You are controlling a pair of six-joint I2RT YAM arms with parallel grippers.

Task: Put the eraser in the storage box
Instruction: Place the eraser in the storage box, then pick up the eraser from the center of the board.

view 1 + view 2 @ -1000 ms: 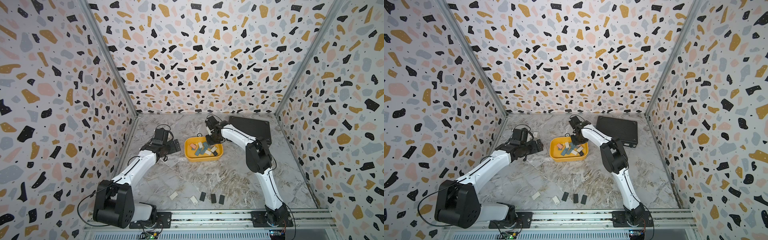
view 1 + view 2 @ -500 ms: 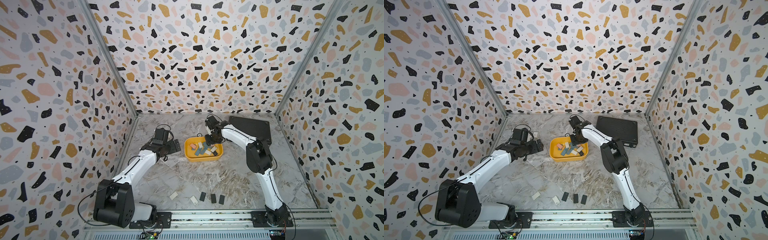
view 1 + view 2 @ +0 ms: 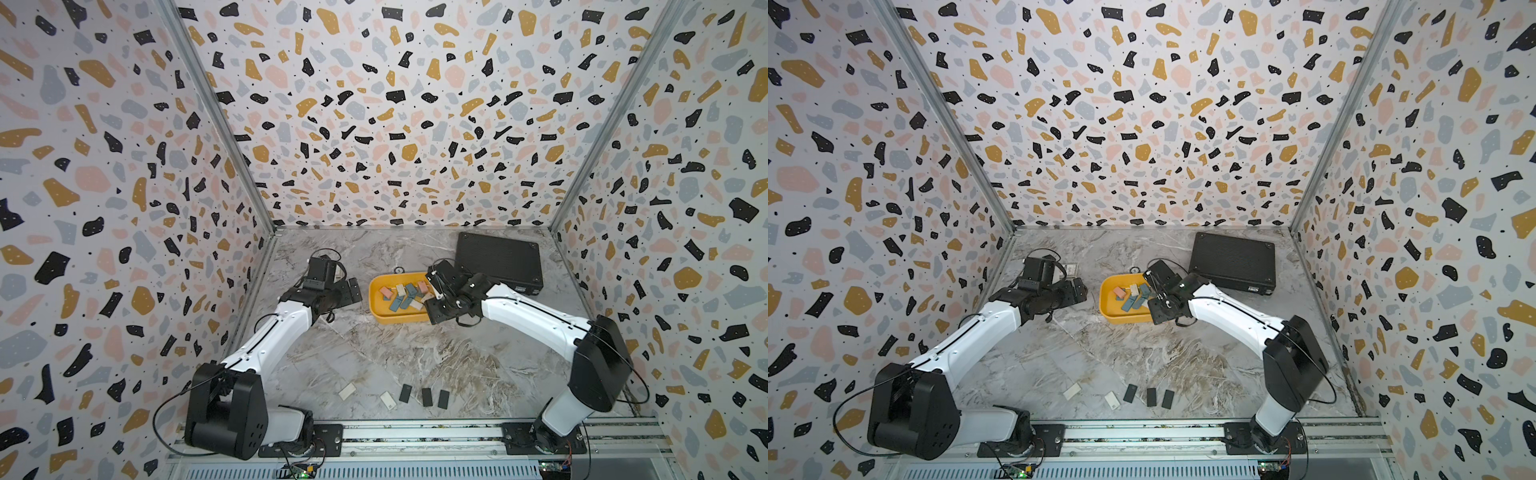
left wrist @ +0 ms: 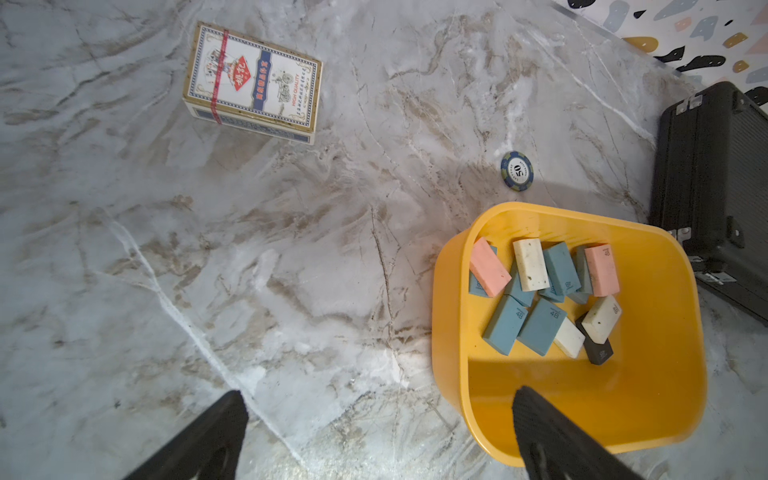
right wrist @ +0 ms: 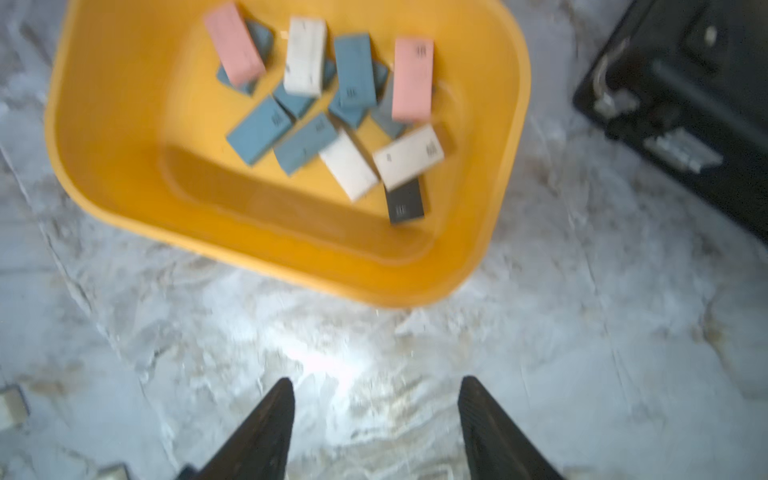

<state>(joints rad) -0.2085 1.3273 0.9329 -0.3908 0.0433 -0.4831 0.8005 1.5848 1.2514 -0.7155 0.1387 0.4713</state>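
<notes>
Erasers already lie heaped at one end of the storage box, while 5 loose erasers sit well apart from it on the tabletop, near the front rail: 2 white, 3 black. Right hand hovers spread and empty just outside the box's near wall. Left hand is spread wide and empty too, and 1 of its fingers crosses the box's rim in the left wrist view; touching or not, I cannot tell. Risk 1: either hand swinging away low could clip that light, lidless box and slide or tip it, spilling what is inside. Risk 2: the 3 black ones lie flat and close side by side, so a careless pinch may nudge a neighbour, take 2, or scrape the tabletop and slip off. Risk 3: dropping the next one from high up could bounce it out over the shallow wall
</notes>
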